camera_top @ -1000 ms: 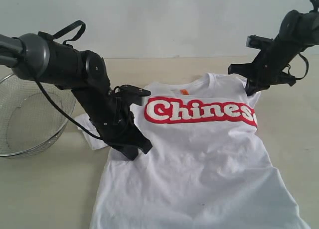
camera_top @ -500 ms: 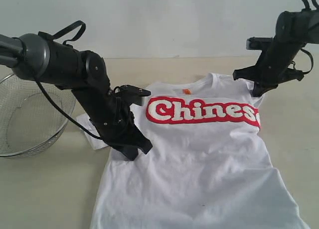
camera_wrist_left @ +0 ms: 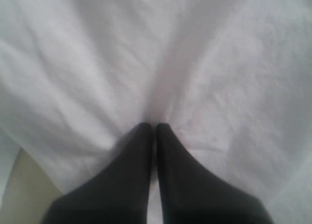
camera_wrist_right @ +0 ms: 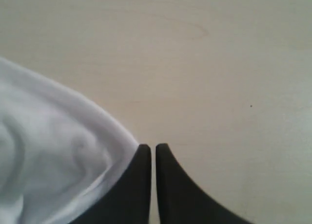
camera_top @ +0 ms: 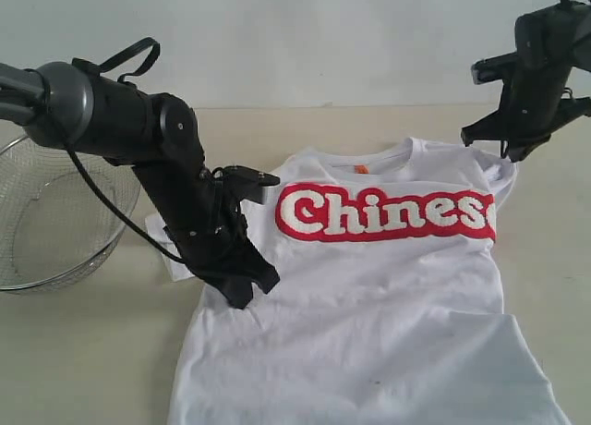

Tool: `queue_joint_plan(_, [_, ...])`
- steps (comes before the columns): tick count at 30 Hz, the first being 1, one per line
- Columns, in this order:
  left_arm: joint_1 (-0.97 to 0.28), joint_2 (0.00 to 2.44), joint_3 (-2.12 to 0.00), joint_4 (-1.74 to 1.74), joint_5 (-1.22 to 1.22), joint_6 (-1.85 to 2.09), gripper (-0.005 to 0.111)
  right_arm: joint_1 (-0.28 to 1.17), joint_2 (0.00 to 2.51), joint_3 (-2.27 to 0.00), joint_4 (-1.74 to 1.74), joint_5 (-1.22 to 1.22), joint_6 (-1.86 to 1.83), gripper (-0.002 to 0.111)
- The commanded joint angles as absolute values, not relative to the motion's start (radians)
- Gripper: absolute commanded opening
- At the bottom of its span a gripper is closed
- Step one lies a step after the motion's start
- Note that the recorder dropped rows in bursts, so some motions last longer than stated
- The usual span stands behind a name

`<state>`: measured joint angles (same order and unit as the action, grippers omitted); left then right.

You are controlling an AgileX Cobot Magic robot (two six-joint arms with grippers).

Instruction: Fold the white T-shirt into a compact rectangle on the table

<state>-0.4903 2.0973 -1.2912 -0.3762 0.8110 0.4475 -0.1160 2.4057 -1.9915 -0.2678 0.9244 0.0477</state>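
Exterior view: left claw (camera_top: 242, 291) and right claw (camera_top: 512, 152) pinch side edges of white cotton T-shirt (camera_top: 369, 296); beige counter (camera_top: 92, 351) spreads beyond.

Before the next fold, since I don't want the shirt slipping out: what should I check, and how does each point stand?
1. Left jaws shut on shirt: ok.
2. Right jaws shut on shirt's edge: ok.
3. Shirt flat on table: not ok, wrinkled, one shoulder raised by right jaws.
4. Print facing up: ok.
5. Basket apart from shirt: ok.
6. Bottom hem straight: cannot tell, out of frame.
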Motion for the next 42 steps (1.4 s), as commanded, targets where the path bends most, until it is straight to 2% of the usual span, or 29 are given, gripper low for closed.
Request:
queue_joint_plan(1, [-0.498, 2.118, -1.280, -0.339, 0.858, 0.441, 0.005, -0.122, 2.419, -2.030, -0.208, 0.963, 0.043, 0.000])
queue_joint_plan(5, [-0.498, 2.118, -1.280, -0.339, 0.863, 0.433, 0.005, -0.122, 2.401, -2.065, 0.000, 1.037, 0.000, 0.000])
queue_joint_plan(13, [-0.498, 2.118, -1.280, -0.343, 0.863, 0.434, 0.005, -0.122, 2.401, -1.991, 0.009, 1.081, 0.013, 0.000])
queue_joint_plan(21, [-0.498, 2.118, -1.280, -0.343, 0.857, 0.434, 0.005, -0.120, 2.401, -1.899, 0.183, 1.052, -0.043, 0.000])
queue_joint_plan(31, [-0.498, 2.118, -1.280, -0.343, 0.857, 0.434, 0.005, -0.120, 2.401, -1.886, -0.203, 1.089, 0.018, 0.000])
queue_joint_plan(42, [-0.498, 2.118, -1.280, -0.343, 0.864, 0.434, 0.005, -0.120, 2.401, -1.886, -0.396, 1.066, 0.054, 0.000])
